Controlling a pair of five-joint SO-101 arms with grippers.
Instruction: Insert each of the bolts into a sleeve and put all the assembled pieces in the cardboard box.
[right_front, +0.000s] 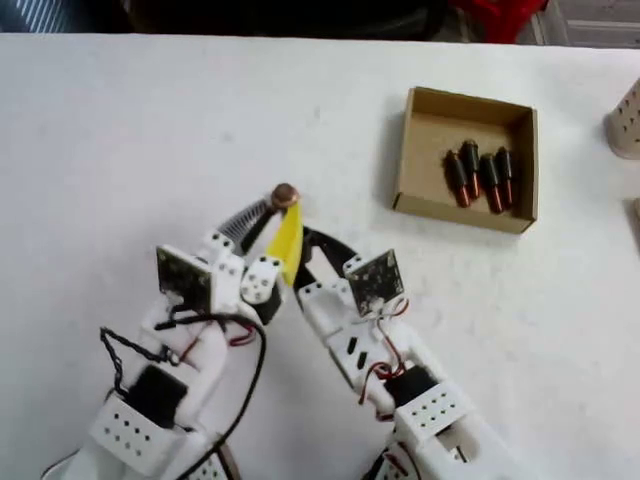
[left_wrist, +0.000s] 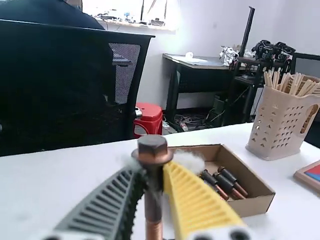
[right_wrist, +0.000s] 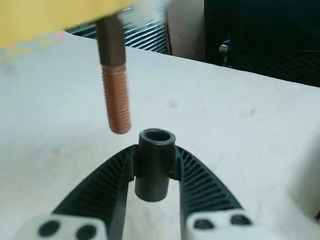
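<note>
Cardboard box (right_front: 430, 150) holding four assembled pieces (right_front: 491, 182), beige basket (left_wrist: 280, 125) of sticks (left_wrist: 290, 82)

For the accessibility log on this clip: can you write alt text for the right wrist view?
The right gripper grips a dark sleeve upright, open end up, over a white table. A bolt with a copper-coloured thread hangs tip down close beside the sleeve's opening, not yet inside, coming down from the other arm's yellow finger.

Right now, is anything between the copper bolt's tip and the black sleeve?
Nothing. The right wrist view shows a bare gap between the bolt and the sleeve, with white table behind.
</note>
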